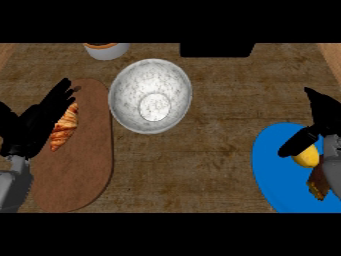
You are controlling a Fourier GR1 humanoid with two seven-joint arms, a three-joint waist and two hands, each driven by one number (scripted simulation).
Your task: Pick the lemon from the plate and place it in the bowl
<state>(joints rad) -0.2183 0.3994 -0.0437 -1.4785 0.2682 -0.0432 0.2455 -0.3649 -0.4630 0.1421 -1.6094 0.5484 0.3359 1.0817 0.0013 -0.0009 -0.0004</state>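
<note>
Nearest the viewer, at the desk's near right corner, the right hand [328, 125] sits over the blue plate [276, 170]. Its thumb and fingers [297, 144] are spread open above the lemon [306, 157], which shows yellow just beneath them. The lemon appears to rest on the plate's right part. A brown item [319, 184] lies on the plate just nearer than the lemon, partly hidden by the forearm; its identity is unclear.

At the near left edge, the left hand [25, 125] rests open, fingers straight and raised, over the brown cutting board [77, 170]. A croissant [64, 126] lies on the board beside that hand.

Further in, at the desk's middle, stands the speckled grey bowl [151, 96], well apart from the plate. At the far edge an orange-rimmed cup [105, 50] is partly in view.

Judgement: the step in hand is the grasp of the lemon. The next move calls for lifting it clear of the plate, carrying it leftward and away toward the bowl, and releasing above the bowl's middle.
</note>
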